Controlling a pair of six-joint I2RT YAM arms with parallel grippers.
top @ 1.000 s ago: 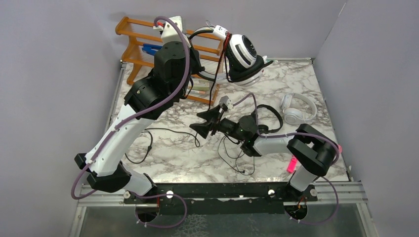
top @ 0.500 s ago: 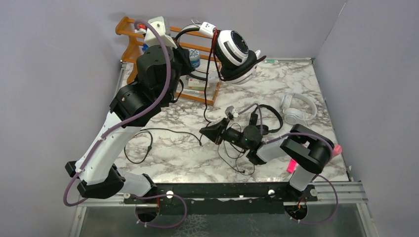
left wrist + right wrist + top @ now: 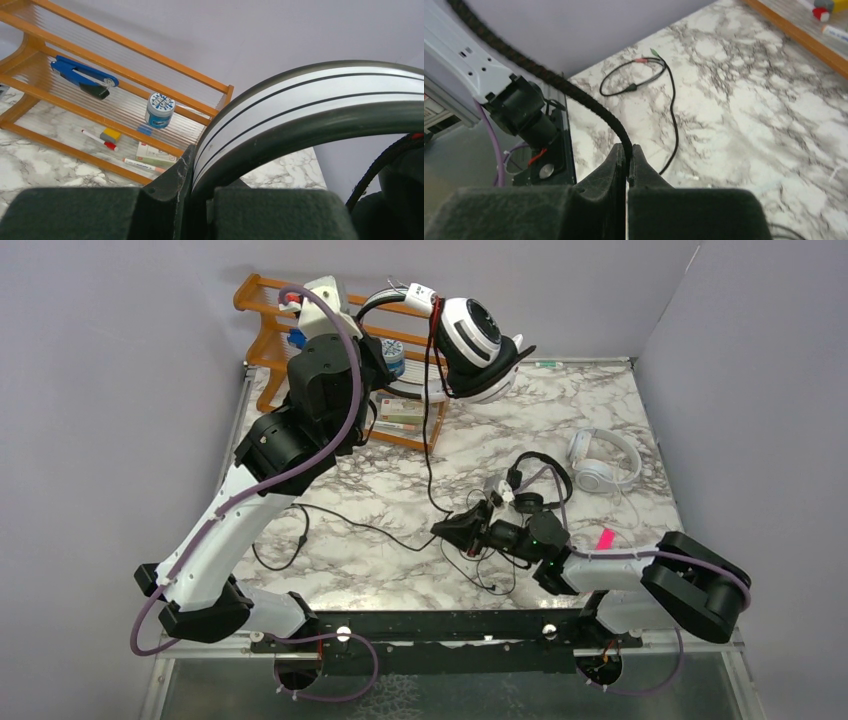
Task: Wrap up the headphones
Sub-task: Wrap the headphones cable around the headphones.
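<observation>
Headphones, white cups with black pads, are up off the counter at the back, in front of a wooden rack. The left gripper is clenched on the headband; the wrist view shows the striped band wedged between its dark fingers. A black braided cord drops from the raised cups toward the counter's middle. The right gripper sits low there, clamped tight on that cord, and its wrist view shows the braid running down into the closed fingers. All-black headphones lie on the counter just behind the right gripper, among loose wire. All-white headphones lie flat further right, apart from the black pair. A thin black cable with small plugs lies loose on the marble near the left arm. The rack holds a blue tool and a round tub.
</observation>
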